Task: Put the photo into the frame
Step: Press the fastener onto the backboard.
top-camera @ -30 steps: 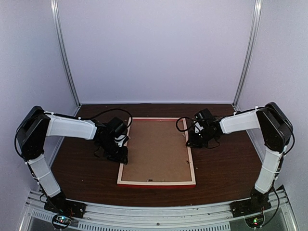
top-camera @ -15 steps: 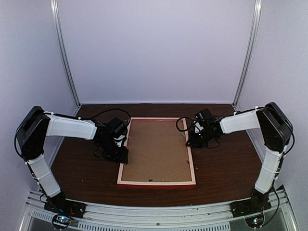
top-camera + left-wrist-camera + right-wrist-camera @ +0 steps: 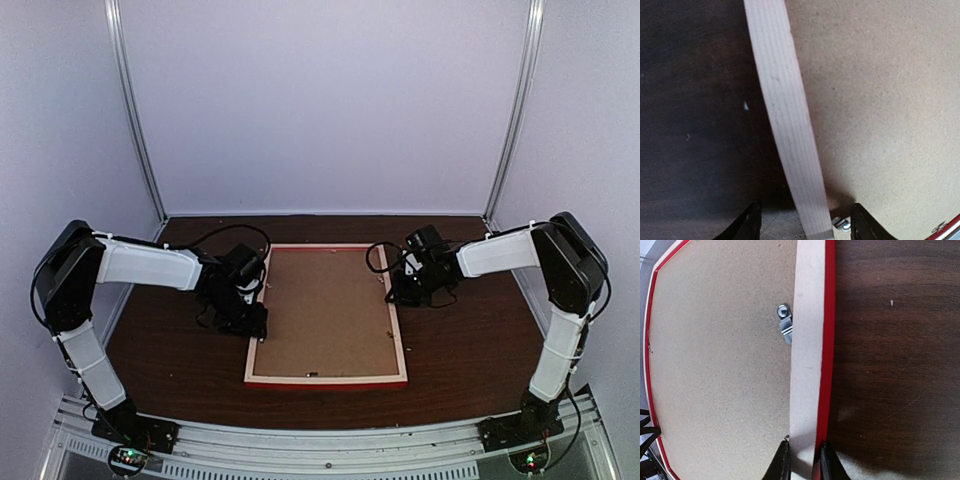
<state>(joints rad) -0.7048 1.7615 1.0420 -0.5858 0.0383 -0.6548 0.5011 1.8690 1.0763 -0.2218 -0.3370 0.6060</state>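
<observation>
The frame (image 3: 398, 330) lies face down on the dark table, its pale wood back up and red showing at its edges. The brown backing board (image 3: 325, 310) fills it. The photo is hidden. My left gripper (image 3: 253, 322) is open, its jaws straddling the frame's left rail (image 3: 785, 115) without touching it; it shows in the left wrist view (image 3: 805, 227). My right gripper (image 3: 394, 294) is shut on the frame's right rail (image 3: 807, 340), one finger on the inner side and one on the red outer edge; it shows in the right wrist view (image 3: 802, 465).
A small metal turn clip (image 3: 785, 325) sits on the backing board (image 3: 715, 365) against the right rail. Another clip (image 3: 841, 223) sits by the left rail near my left fingers. Dark wood table (image 3: 470, 340) surrounds the frame; white walls stand on three sides.
</observation>
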